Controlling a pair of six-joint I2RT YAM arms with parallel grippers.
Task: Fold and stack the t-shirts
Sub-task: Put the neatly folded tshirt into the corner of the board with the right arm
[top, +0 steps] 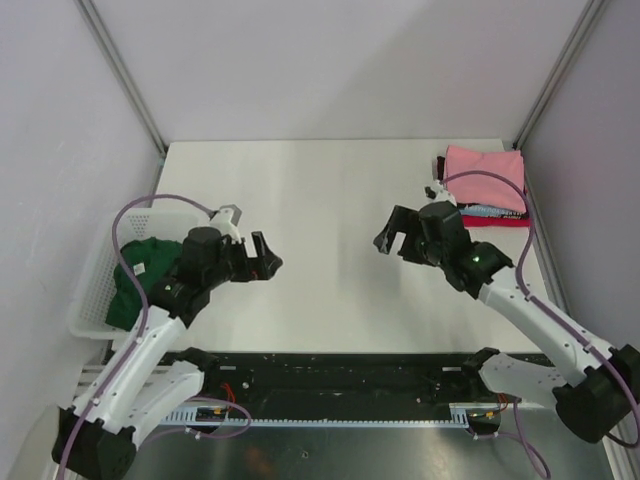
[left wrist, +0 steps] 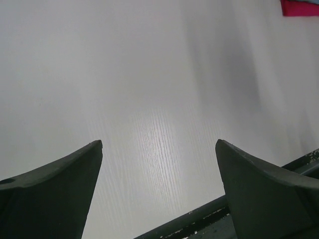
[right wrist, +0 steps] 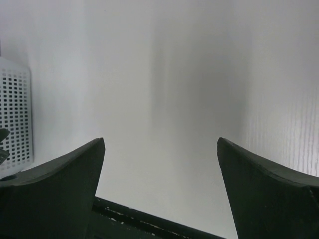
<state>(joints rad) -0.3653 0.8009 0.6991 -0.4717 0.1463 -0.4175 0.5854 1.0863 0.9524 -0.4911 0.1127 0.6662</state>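
1. Left gripper (top: 264, 255): the fingers are released and spread wide, with nothing between them. In the left wrist view only bare table (top: 320, 190) fills the gap.
2. Right gripper (top: 392, 231): the fingers are likewise spread wide and empty. Their tips face the left fingers across the middle of the table, well apart.
3. Stack: the pink t-shirt (top: 486, 176) lies folded on top, beyond the right fingers and to their outer side, near but not touching. The edges of a black printed t-shirt (top: 487, 210) and a red t-shirt (top: 510, 222) show beneath it.
4. The dark green t-shirt (top: 133, 278) lies crumpled in the white basket (top: 92, 290), behind the left fingers and to their outer side.
5. Step in hand, as judged: between garments, with three tees stacked and one unfolded.
6. Next move, as judged: turn the left fingers toward the basket, lower them over the green cloth, close on a fold, lift it clear of the basket wall, and spread it between both sets of fingers
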